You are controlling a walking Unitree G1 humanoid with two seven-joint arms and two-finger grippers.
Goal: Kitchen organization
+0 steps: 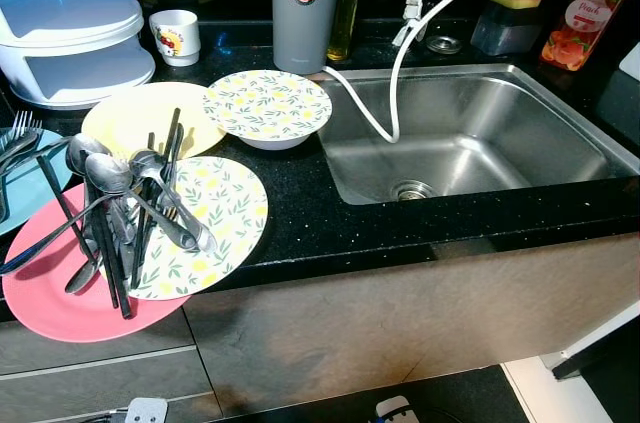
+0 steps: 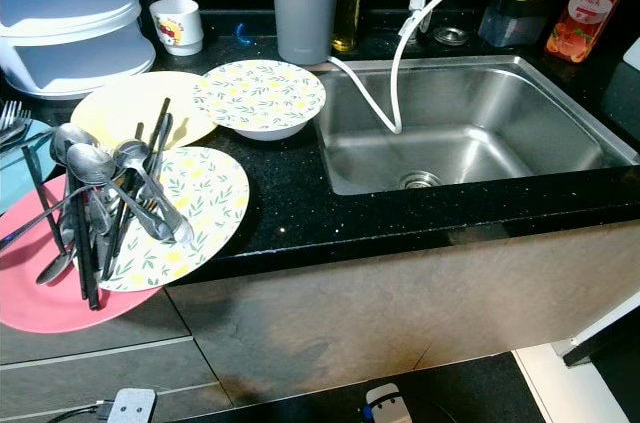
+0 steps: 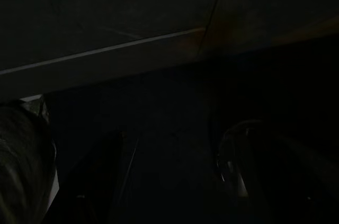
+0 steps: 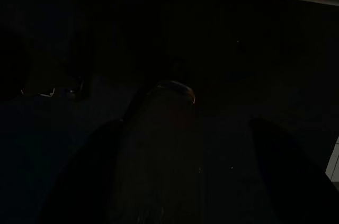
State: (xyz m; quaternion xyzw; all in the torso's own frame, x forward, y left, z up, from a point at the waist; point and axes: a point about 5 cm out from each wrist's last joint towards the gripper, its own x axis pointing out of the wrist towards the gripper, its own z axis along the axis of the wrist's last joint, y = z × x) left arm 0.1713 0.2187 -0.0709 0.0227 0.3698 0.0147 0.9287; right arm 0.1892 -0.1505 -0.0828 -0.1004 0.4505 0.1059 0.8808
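1. On the black table [image 1: 330, 213], left of the steel sink [image 1: 470, 133], you have a pink plate [image 1: 60, 303], a leaf-patterned plate [image 1: 220, 213], a yellow plate [image 1: 130, 113] and a patterned bowl [image 1: 268, 108].
2. Spoons and chopsticks [image 1: 130, 203] lie piled across the pink and leaf-patterned plates.
3. Your left end effector [image 3: 169, 181] and right end effector [image 4: 175, 181] hang low in the dark; you cannot tell their finger state.

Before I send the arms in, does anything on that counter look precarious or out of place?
Yes. The pink plate and the floral plate overhang the counter's front edge, with a loose heap of cutlery lying across them. The white hose droops into the sink.
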